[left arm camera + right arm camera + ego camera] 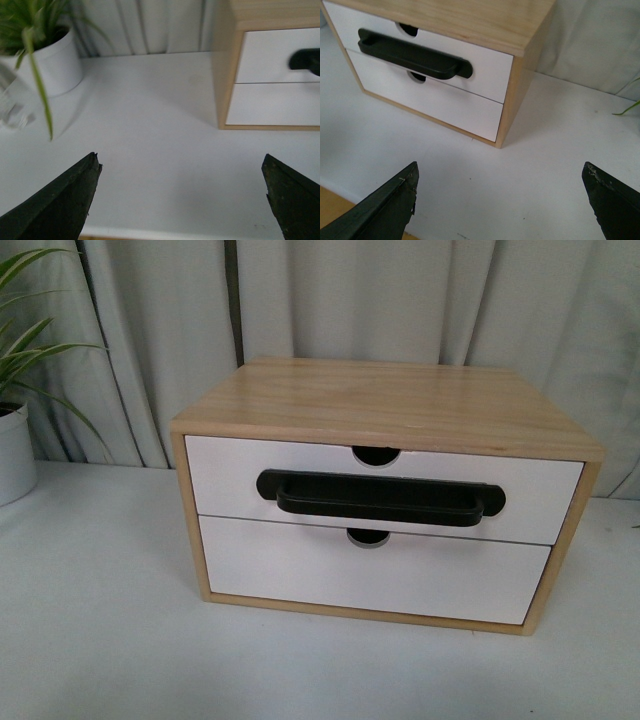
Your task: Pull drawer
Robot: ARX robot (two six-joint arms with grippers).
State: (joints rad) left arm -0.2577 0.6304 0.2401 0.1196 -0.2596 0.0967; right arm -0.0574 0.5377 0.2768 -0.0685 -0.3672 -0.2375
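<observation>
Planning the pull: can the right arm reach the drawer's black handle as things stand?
Probably yes: the right gripper is open, and only bare table lies between it and the handle.
</observation>
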